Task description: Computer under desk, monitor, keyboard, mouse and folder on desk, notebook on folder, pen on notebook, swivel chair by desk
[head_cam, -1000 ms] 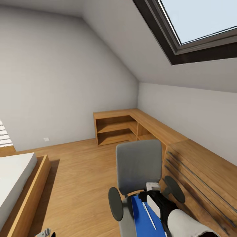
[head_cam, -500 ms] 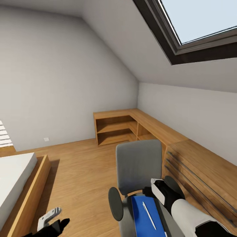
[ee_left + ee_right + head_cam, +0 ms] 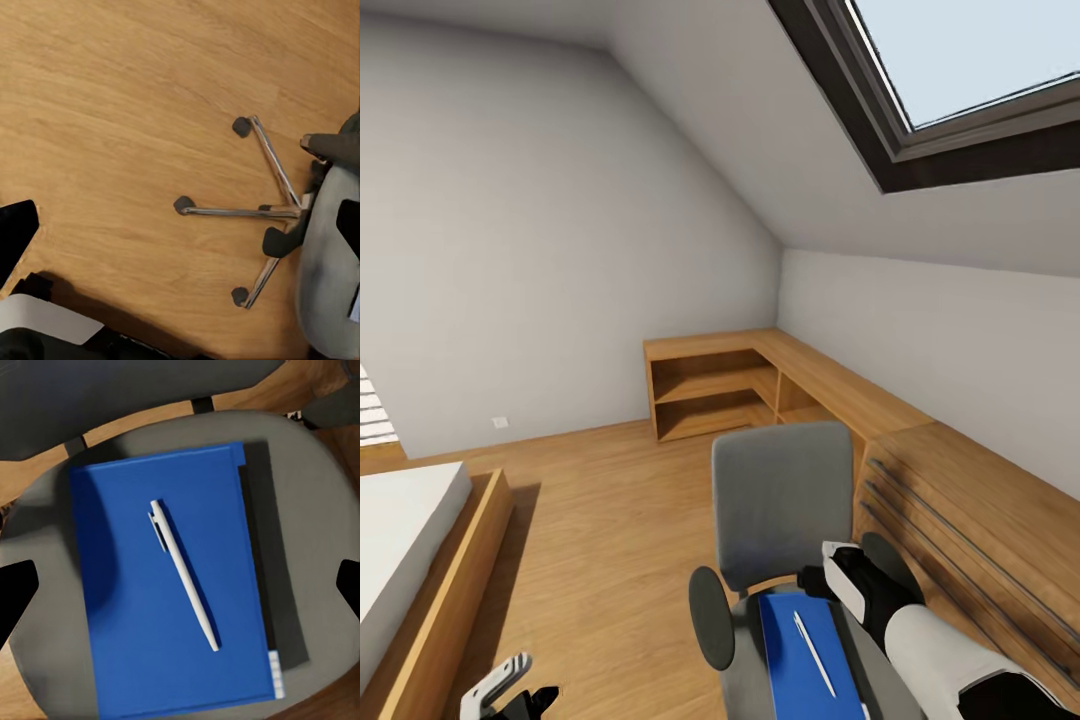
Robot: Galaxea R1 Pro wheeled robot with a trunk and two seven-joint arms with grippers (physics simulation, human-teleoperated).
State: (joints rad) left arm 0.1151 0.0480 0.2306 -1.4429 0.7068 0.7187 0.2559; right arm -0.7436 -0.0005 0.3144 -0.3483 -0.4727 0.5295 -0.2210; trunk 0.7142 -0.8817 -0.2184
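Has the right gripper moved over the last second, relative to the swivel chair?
Yes. The right gripper has drawn back off the notebook toward the swivel chair's right armrest.

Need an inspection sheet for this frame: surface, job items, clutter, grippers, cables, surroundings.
Surface: grey chair seat carries the stack; desk nothing seen.
Job items: blue notebook flat on the seat, pen lying diagonally on it; dark folder edge shows under the notebook along one side.
Clutter: nothing seen.
Grippers: right gripper open, above the notebook, holding nothing; left gripper held well above the floor, state unclear.
Cables: nothing seen.
Surroundings: wooden floor, chrome chair base on castors, wooden dresser beside the chair, corner shelving, bed, skylight.
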